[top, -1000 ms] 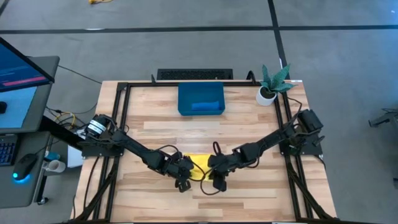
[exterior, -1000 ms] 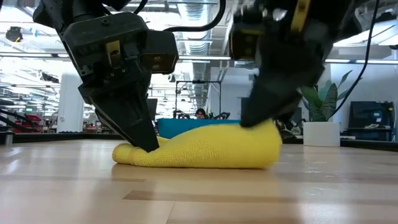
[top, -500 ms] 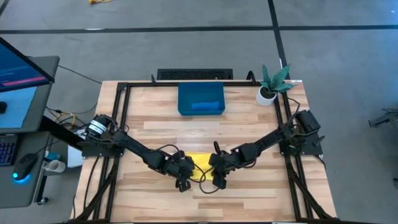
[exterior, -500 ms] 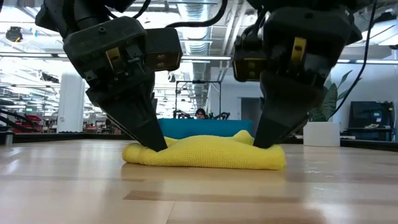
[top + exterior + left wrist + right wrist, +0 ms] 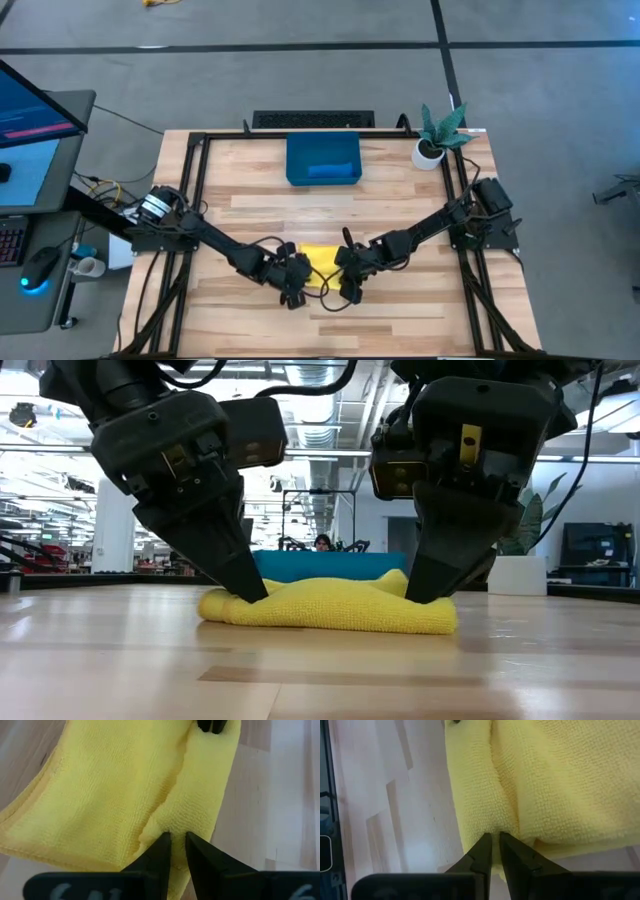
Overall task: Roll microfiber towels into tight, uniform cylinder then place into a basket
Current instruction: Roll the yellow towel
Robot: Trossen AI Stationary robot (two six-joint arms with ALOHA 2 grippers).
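Observation:
The yellow towel (image 5: 318,262) lies in a low, folded heap on the table's near middle; it also shows in the low view (image 5: 330,605). My left gripper (image 5: 295,287) is shut on its left end (image 5: 243,592). My right gripper (image 5: 347,287) is shut on its right end (image 5: 422,590). The dark-blue basket (image 5: 300,150) stands at the far middle with the blue towel (image 5: 330,172) lying inside it. My left gripper pinches a raised fold (image 5: 167,822) along the towel's near side, at its left end, between its two fingers (image 5: 161,847). The fingers come from above, slanting down. The towel lies on the table. My right gripper pinches the same rolled fold (image 5: 492,822) at the towel's right end between its two fingers (image 5: 481,849). The fingers come from above, slanting down. The towel lies on the table, slack between the two grippers.
A small white pot with a green plant (image 5: 432,140) stands at the far right corner. Black frame rails (image 5: 195,190) run along the table's left, right and far sides. Bare wood lies between the towel and the basket.
My right gripper has come down onto the towel's right end. That end, which bulged up high, now lies low and flat on the table. The towel's left end has drawn in a little toward the right.

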